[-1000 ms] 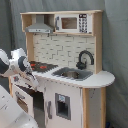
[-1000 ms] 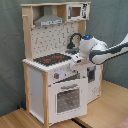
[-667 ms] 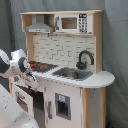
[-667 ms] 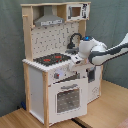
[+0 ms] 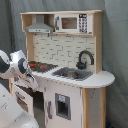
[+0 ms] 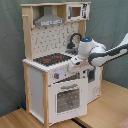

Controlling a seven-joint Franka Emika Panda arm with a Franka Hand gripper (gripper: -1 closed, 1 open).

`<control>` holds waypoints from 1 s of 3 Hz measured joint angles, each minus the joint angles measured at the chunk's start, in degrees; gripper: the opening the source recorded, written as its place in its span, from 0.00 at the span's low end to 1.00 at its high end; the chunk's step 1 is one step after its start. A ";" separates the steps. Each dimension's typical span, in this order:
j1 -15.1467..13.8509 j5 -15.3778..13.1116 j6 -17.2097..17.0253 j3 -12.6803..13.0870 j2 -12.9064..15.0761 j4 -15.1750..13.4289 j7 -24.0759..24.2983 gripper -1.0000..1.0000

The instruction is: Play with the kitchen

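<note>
Standing against a grey curtain backdrop [image 5: 115, 60] in both exterior views, the kitchen [image 5: 75, 55] [image 6: 47, 60] fills most of each picture, a white and light-wood toy unit resting on a wooden floor [image 6: 112, 110] in the second exterior view. Its base is cut off at the bottom edge of the first exterior view, so how it meets the floor there cannot be seen. The arm [image 6: 112, 50] enters from the second exterior view's right, its far end lost beyond the edge; in the first exterior view it comes in from the first exterior view's left and covers the lower corner of the unit. The windowed oven door [image 6: 67, 97] hangs tilted outward in the second exterior view, while in the first exterior view the arm mostly hides it. Along the top sit the grey hood [image 5: 40, 26] and the small microwave [image 5: 72, 22]. The sink [image 5: 72, 74] shows clearly only in the first exterior view; in the second the arm blocks it. The black-red hob [image 6: 52, 59] lies on the counter, and the black faucet [image 5: 85, 59] curves behind the sink. The end effector [image 6: 75, 62] sits at the counter's front edge beside the hob, and I cannot tell whether it is open or closed. Compared with a second ago, nothing on the unit has visibly moved, and the arm holds nearly the same pose.
</note>
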 joint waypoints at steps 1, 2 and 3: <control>-2.77 0.00 3.25 4.25 0.00 0.00 0.00 0.00; -6.30 0.00 5.48 8.54 -0.01 0.05 0.00 0.00; -10.15 0.00 6.15 12.56 -0.12 0.10 2.06 0.00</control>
